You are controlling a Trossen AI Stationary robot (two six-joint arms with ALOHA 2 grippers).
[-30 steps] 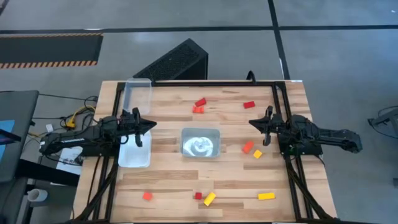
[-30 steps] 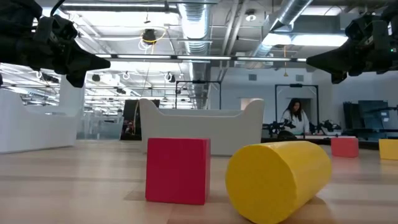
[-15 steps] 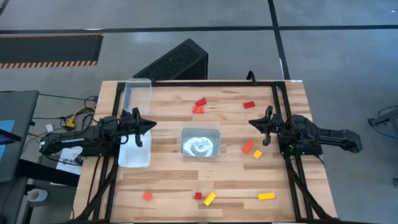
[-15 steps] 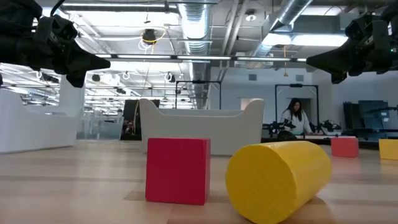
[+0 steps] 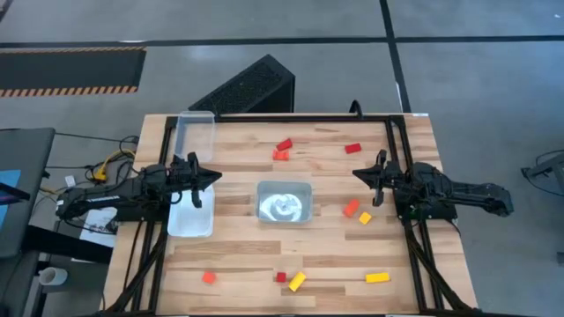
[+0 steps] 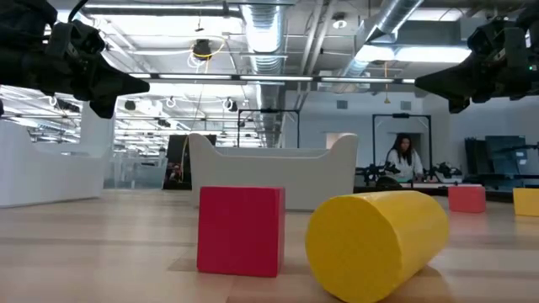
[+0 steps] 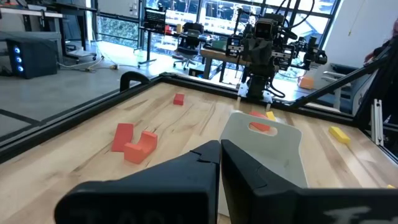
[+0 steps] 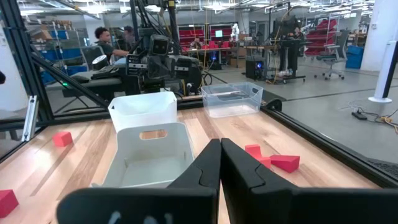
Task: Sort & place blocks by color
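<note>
On the wooden table (image 5: 238,246) a clear tray (image 5: 284,202) sits mid-table with no blocks inside, two more trays (image 5: 192,167) lie at the left edge under the left gripper (image 5: 215,177), and red, orange and yellow blocks (image 5: 352,208) are scattered loose on the wood. Left gripper hovers with fingers pressed together, holding nothing; right gripper (image 5: 357,173) hovers at the right side, fingers also together and empty. Low view shows a red cube (image 6: 240,230), a yellow cylinder (image 6: 377,240) and a person (image 6: 402,160) in the room behind.
</note>
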